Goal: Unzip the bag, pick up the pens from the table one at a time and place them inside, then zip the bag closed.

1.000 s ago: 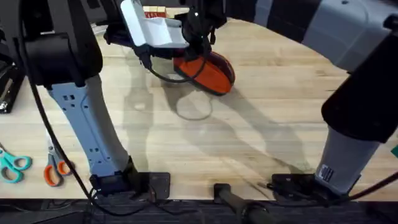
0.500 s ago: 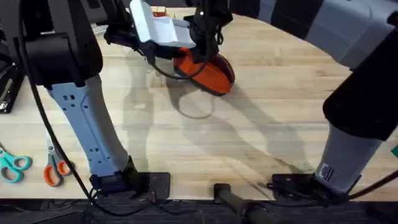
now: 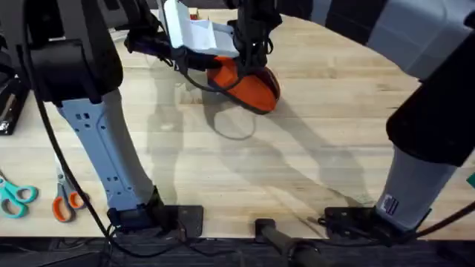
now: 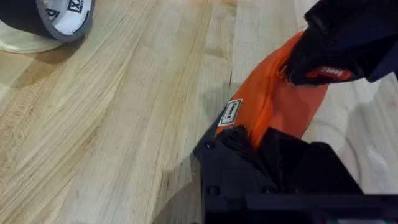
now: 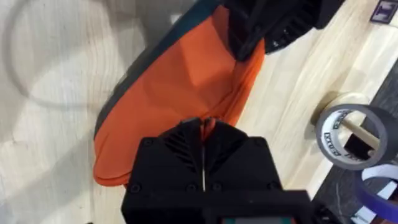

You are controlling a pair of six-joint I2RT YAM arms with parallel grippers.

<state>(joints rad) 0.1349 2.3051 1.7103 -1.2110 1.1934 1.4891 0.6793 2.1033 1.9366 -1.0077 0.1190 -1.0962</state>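
The bag [image 3: 249, 85], a soft orange pouch with a dark zipper edge, lies creased on the table [image 3: 312, 148]; the left gripper [image 4: 261, 149] pinches one end between its jaws; the right gripper [image 5: 204, 134], reaching down, has its jaws pressed together on the fabric.

orange bag [image 3: 249, 83] with dark teal zipper edge and small white label, light wood tabletop [image 3: 312, 141] with plank grain, black fingers [image 5: 186, 146] on both arms, black tape roll [image 4: 53, 15] with white inner core, teal-handled scissors [image 3: 16, 199], orange-handled scissors [image 3: 65, 200]
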